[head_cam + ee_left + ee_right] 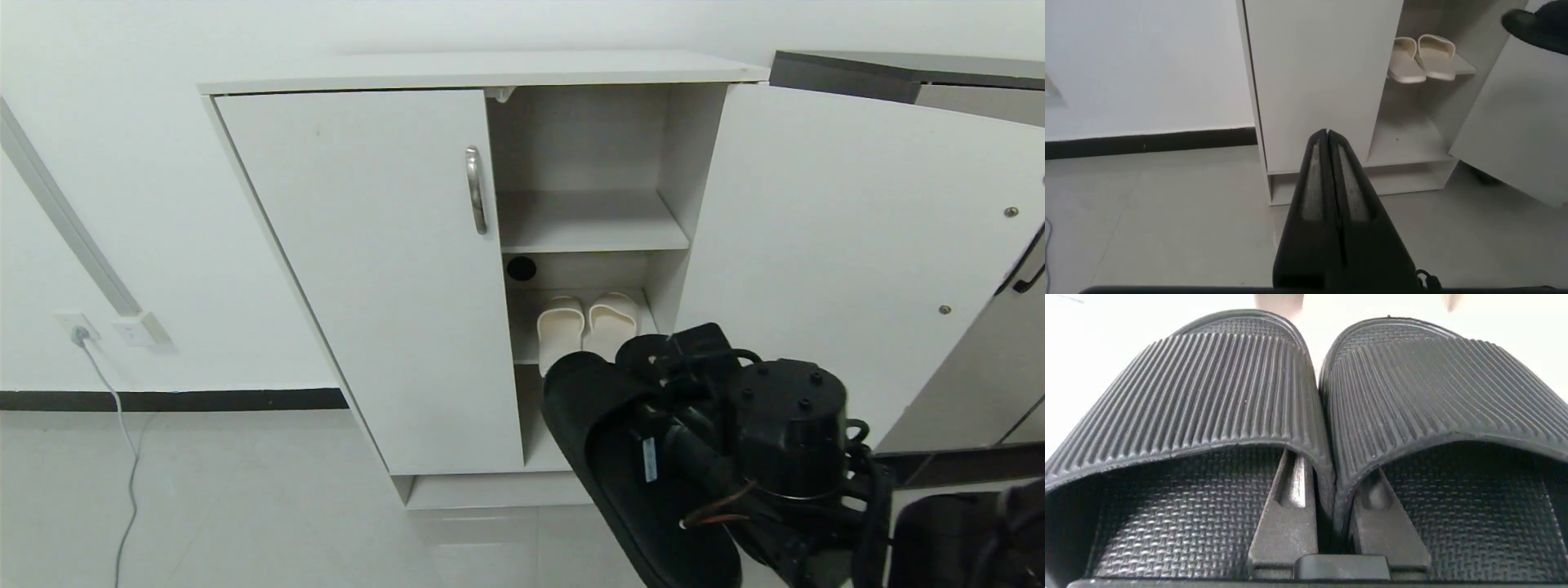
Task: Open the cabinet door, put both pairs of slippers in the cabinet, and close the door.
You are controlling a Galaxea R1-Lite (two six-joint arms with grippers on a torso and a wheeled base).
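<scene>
The white cabinet has its left door closed and its right door swung wide open. A pair of white slippers lies on the middle shelf; the left wrist view also shows the white slippers. My right gripper hangs before the lower opening, shut on a pair of black slippers. In the right wrist view its fingers pinch the two adjoining inner walls of the black slippers. My left gripper is shut on nothing, low over the floor, facing the closed door.
A metal handle is on the closed left door. The upper shelf and bottom compartment are bare. A wall socket with a cable is at the left. Dark grey furniture stands behind the open door.
</scene>
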